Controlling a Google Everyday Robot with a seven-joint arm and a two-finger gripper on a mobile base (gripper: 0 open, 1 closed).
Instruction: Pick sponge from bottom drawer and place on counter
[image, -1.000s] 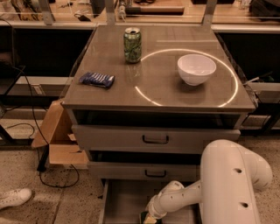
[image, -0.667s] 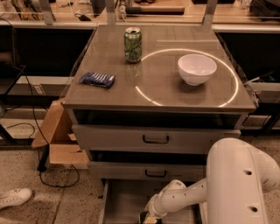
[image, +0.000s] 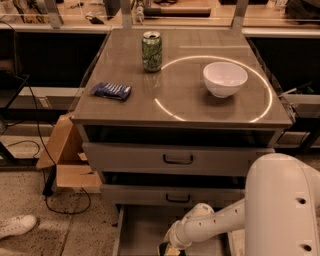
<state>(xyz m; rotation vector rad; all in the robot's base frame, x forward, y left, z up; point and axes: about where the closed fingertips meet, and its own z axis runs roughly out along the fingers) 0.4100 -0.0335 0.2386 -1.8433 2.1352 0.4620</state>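
Observation:
The bottom drawer (image: 142, 230) is pulled out below two shut drawers, and its grey floor shows. My gripper (image: 169, 248) is down inside the drawer at the picture's lower edge, at the end of the white arm (image: 215, 222). A small yellow and dark piece, seemingly the sponge (image: 163, 249), shows right at the gripper's tip, mostly cut off by the edge. Whether the gripper holds it cannot be seen. The counter (image: 180, 100) with the thin white circle line lies above the drawers.
On the counter stand a green can (image: 151, 51), a white bowl (image: 225, 78) and a blue crinkly packet (image: 111, 91). A cardboard box (image: 70, 160) and cables lie on the floor to the left. A white shoe (image: 15, 226) is at the lower left. My white arm body (image: 282, 205) fills the lower right.
My white arm body has shifted a little to the right. The gripper stays in the bottom drawer, but has risen a little. The things on the counter have not moved.

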